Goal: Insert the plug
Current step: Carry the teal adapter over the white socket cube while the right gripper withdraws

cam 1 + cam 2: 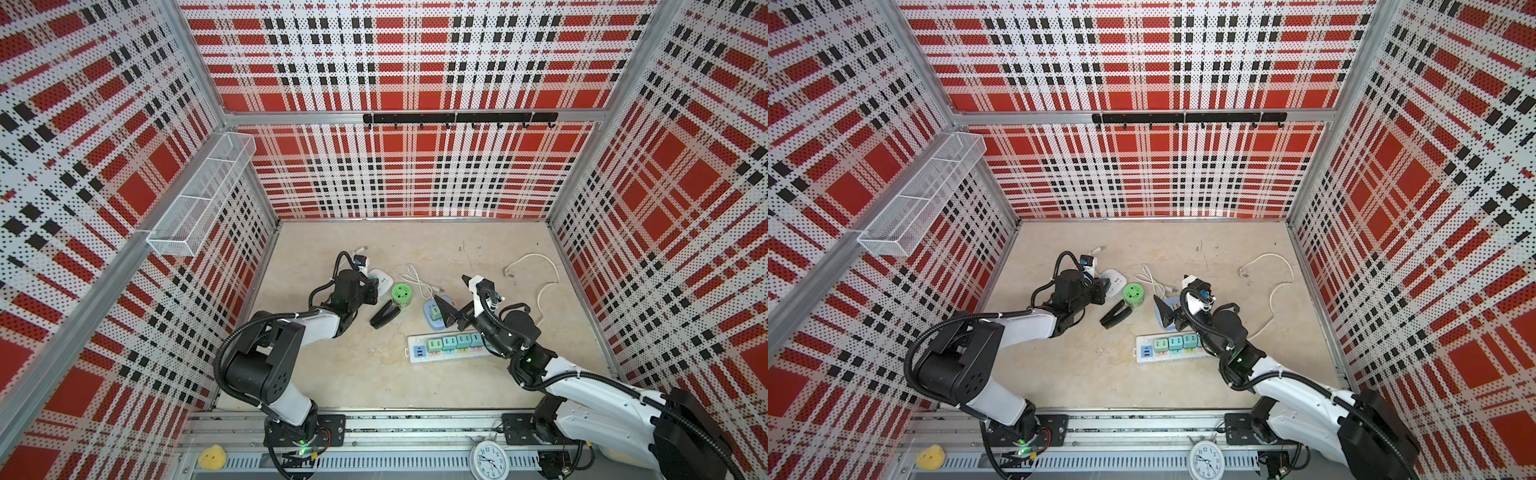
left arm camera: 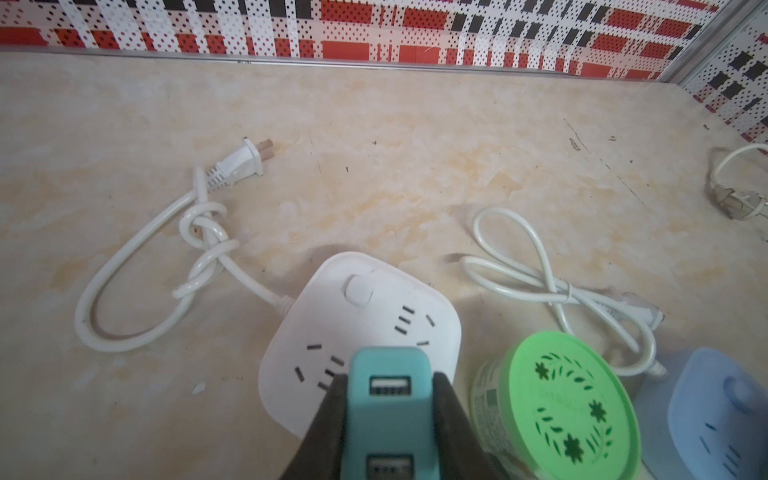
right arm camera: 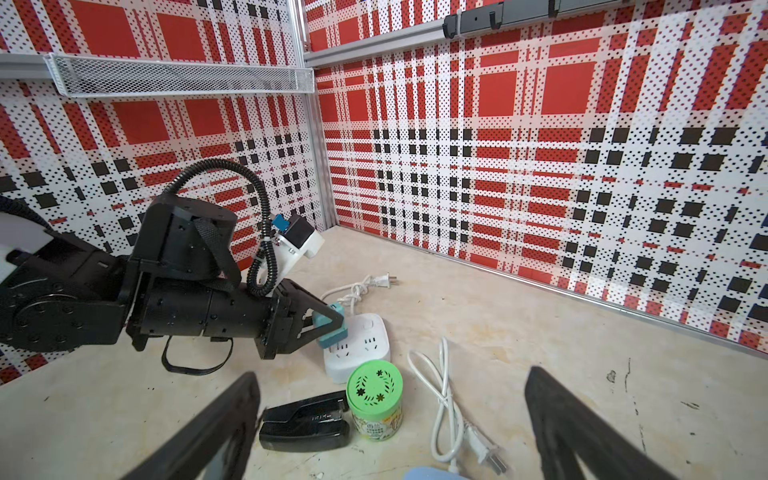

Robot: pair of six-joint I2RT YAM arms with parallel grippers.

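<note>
Plaid pegboard walls are boxing in a beige bench [image 2: 415, 145]. Left jaws are clamping the teal plug [image 2: 388, 399] right over the white socket block [image 2: 374, 307]; prongs hidden, prob. not seated yet. Right jaws are gaping wide, empty, by the blue socket [image 1: 430, 307]. Step: aligning. Next: matching prongs w/ slots, pressing straight down.

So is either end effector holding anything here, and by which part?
The left end effector is shut on the teal USB charger plug, pinching its two opposite sides. The right end effector is open, holding nothing.
</note>
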